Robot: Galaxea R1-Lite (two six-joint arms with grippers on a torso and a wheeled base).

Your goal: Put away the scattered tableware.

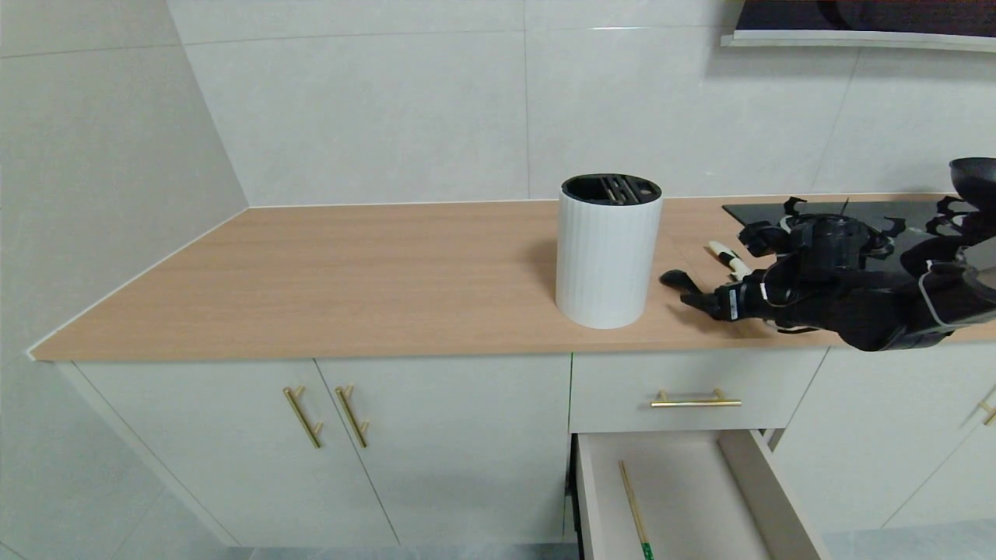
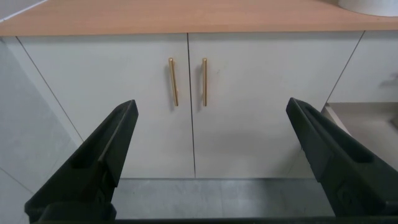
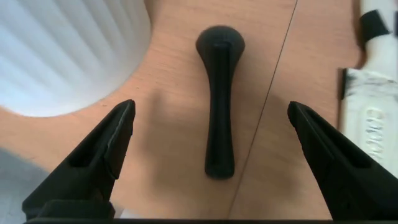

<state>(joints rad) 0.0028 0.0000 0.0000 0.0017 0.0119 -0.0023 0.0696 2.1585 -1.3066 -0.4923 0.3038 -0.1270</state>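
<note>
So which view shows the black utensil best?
The right wrist view: the black utensil lies whole between the fingers of the right gripper. The head view catches its rounded end beside the gripper; the left wrist view faces cabinet doors.

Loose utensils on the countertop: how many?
2. A black utensil lies just right of the white holder, below the open right tool; a white-handled utensil lies past it, nearer the hob. The right arm may hide others.

One white holder [image 1: 608, 260], one black utensil [image 3: 219, 99], one white-handled utensil [image 1: 727, 259], one chopstick [image 1: 634, 509] and one open drawer [image 1: 700, 498]
</note>
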